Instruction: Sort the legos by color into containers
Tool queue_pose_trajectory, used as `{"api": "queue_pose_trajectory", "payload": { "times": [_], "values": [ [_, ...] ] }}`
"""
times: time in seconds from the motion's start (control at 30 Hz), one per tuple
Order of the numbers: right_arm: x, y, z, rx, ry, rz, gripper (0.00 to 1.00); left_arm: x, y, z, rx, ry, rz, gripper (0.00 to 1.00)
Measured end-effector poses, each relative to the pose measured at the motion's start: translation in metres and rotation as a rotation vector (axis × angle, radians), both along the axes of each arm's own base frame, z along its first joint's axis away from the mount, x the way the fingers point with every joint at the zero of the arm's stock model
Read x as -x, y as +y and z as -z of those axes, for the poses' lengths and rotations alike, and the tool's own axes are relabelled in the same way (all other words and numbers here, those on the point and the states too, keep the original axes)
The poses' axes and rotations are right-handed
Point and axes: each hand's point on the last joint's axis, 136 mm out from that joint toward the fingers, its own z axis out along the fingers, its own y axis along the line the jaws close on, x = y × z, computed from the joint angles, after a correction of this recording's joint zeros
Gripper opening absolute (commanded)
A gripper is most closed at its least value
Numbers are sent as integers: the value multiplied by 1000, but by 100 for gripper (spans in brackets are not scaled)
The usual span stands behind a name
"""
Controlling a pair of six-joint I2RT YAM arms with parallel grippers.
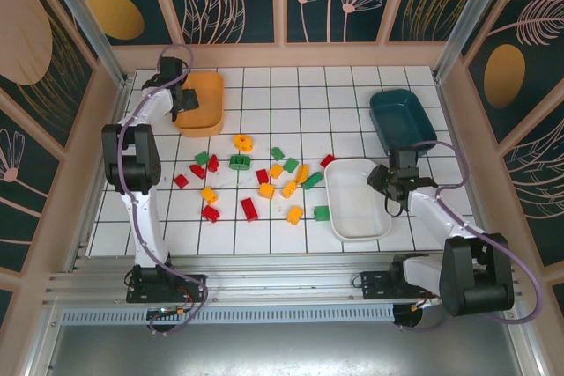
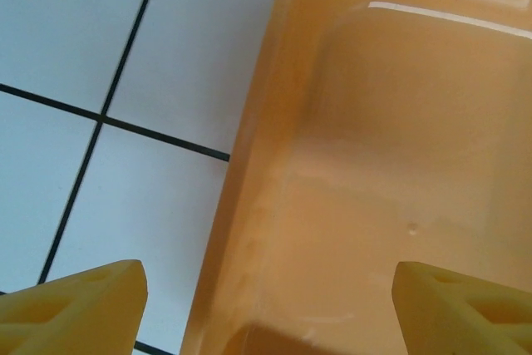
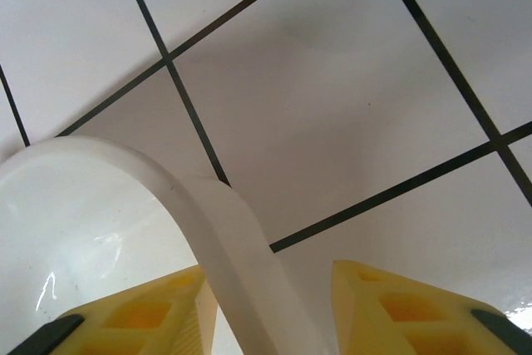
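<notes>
Straddling the far-right rim of the white bin (image 3: 166, 172), your right gripper (image 3: 268, 288) stands unclosed, while your left gripper (image 2: 268, 276) gapes across the wall of the orange bin (image 2: 266, 122).

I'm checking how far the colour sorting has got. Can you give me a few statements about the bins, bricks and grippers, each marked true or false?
1. The white bin is empty. True.
2. The right gripper has one finger on each side of the white bin's rim. True.
3. The teal bin sits at the far left of the table. False: it is at the far right. The orange bin is at the far left.
4. Every brick is already in a bin. False: the bricks lie loose on the table between the bins.
5. The left gripper holds a red brick. False: it is open and empty, astride the orange bin's rim.
</notes>
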Motion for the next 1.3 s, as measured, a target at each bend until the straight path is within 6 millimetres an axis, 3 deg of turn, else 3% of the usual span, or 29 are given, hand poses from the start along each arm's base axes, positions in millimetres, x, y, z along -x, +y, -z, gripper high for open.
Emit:
{"api": "queue_pose_trajectory", "payload": {
  "times": [0.13,0.27,0.57,0.8,1.1,1.3],
  "values": [
    [0,1,0,17,-3,-8,32,0,0,12,-11,29,15,75],
    [0,3,0,38,-5,-25,22,0,1,11,-28,32,28,74],
    [2,10,0,78,-9,-63,15,0,5,10,-63,37,48,72],
    [4,17,-4,104,-23,-97,8,0,5,10,-72,40,65,65],
    [5,12,-34,123,-110,-77,4,-1,5,9,-83,38,82,42],
    [-9,14,-71,115,-195,-68,4,-1,5,11,-86,42,85,29]
  ]
}}
